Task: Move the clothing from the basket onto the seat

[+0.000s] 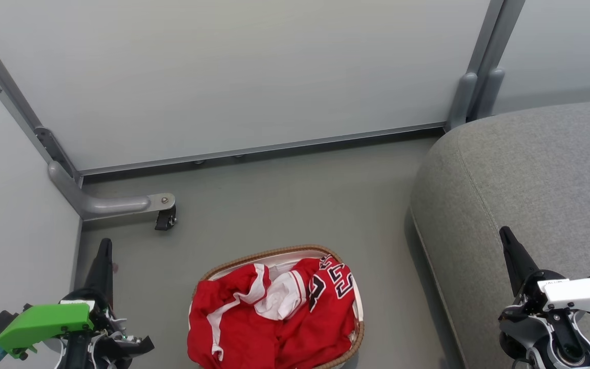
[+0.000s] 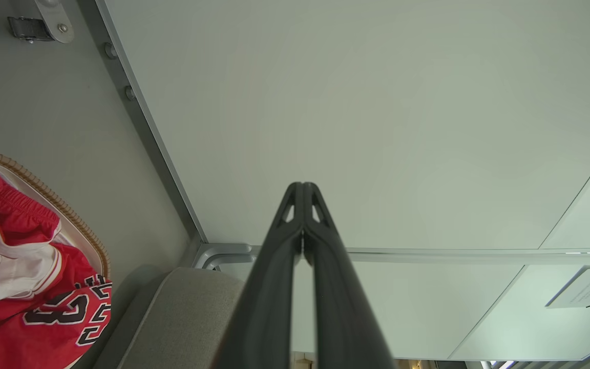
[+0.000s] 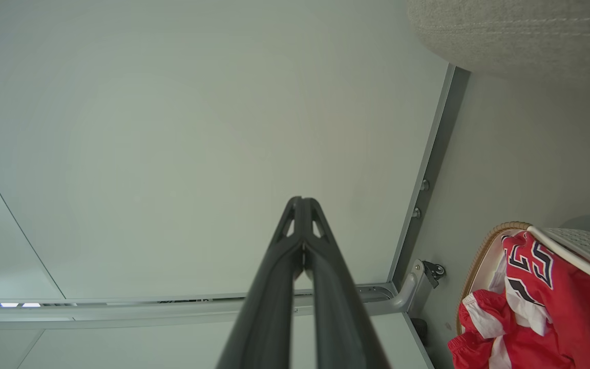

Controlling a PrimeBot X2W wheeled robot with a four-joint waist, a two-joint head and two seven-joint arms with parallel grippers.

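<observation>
Clothing (image 1: pixel 274 318) is bunched in the basket (image 1: pixel 269 252): red fabric, white panels, black-and-white numerals face up on its right side. The fabric fills the basket and covers part of the rim on the left. None of it is on the seat (image 1: pixel 530 179). The basket stands on the grey floor (image 1: pixel 285 200), just left of the seat with a strip of floor between them, not touching. Left gripper (image 1: pixel 104 246) is at lower left, well clear of the basket and next to the side wall panel (image 1: pixel 13 215). Its fingers are clenched tip to tip with nothing in them, and the left wrist view shows the tips meeting. Right gripper (image 1: pixel 506 234) is at lower right over the seat, also clenched and empty. A caster foot (image 1: pixel 164 218) sits on the floor behind the basket.
</observation>
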